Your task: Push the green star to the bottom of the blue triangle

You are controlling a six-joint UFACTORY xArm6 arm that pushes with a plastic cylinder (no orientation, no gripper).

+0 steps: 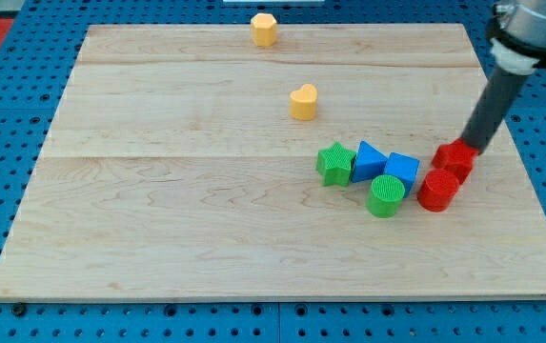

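Note:
The green star (334, 163) lies right of the board's middle, touching the left side of the blue triangle (369, 161). A blue cube (403, 169) sits just right of the triangle, and a green cylinder (385, 195) sits below and between the two blue blocks. My tip (467, 146) is at the view's right, resting against the top of a red block (455, 156), well right of the star and the triangle. A red cylinder (437, 190) lies just below that red block.
A yellow heart (303, 101) sits above the cluster near the board's middle. A yellow hexagon (264, 30) sits near the top edge. The wooden board (158, 210) lies on a blue pegboard.

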